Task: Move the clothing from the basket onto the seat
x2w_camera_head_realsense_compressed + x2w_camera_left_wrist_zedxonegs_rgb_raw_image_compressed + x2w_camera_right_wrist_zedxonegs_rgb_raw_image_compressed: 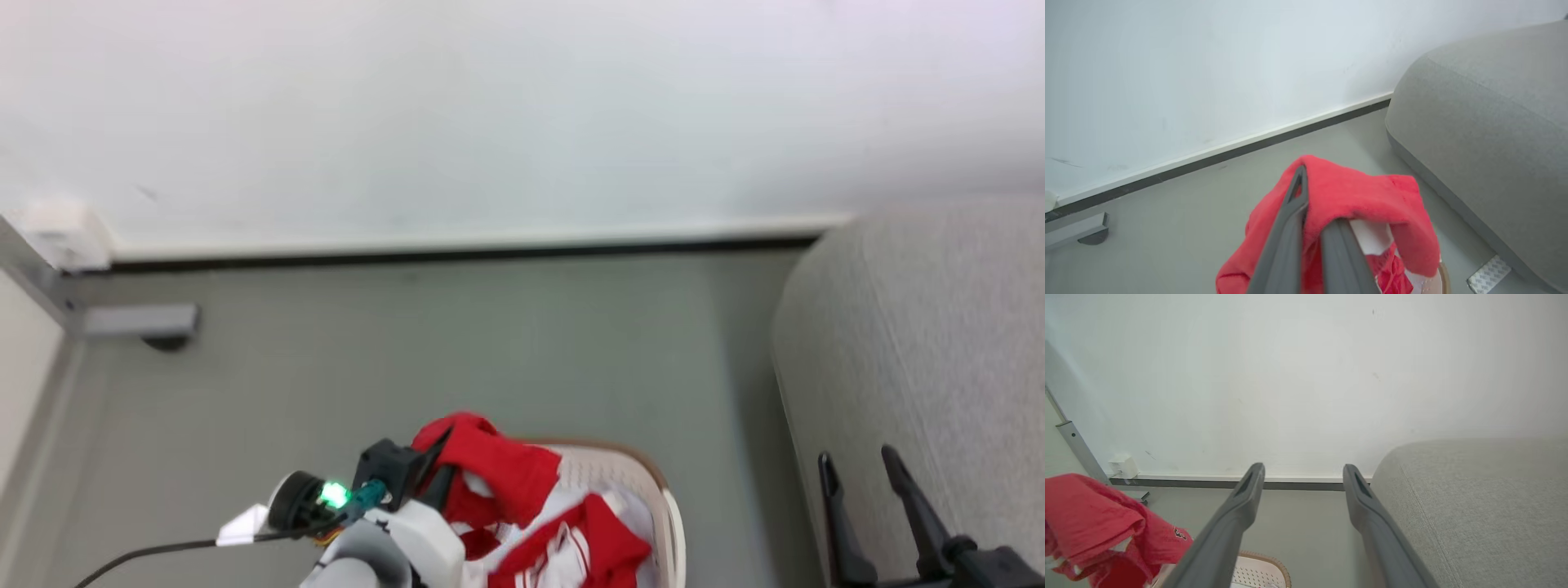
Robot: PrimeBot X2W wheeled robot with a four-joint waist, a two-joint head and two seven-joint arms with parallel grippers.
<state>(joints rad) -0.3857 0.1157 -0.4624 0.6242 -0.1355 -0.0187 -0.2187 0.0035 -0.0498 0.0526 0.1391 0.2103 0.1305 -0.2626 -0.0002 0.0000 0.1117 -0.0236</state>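
Note:
Red clothing [498, 474] with white trim is bunched up above the cream basket [645, 482] at the bottom of the head view. My left gripper [437, 461] is shut on a fold of it, lifted above the rest of the pile. In the left wrist view the red clothing [1355, 200] drapes over my closed fingers [1290, 220]. The grey seat [922, 359] rises at the right. My right gripper [857, 465] stands open beside the seat's edge, nothing between its fingers [1249, 498]. The right wrist view has the lifted clothing [1094, 518] at its left, the basket rim [1265, 559] below and the seat [1474, 498] at the right.
A white wall with a dark skirting [457, 253] runs across the back. A grey metal foot [135, 322] and post stand at the far left, with a white box [1122, 466] on the wall. Grey floor [490, 343] lies between basket and wall.

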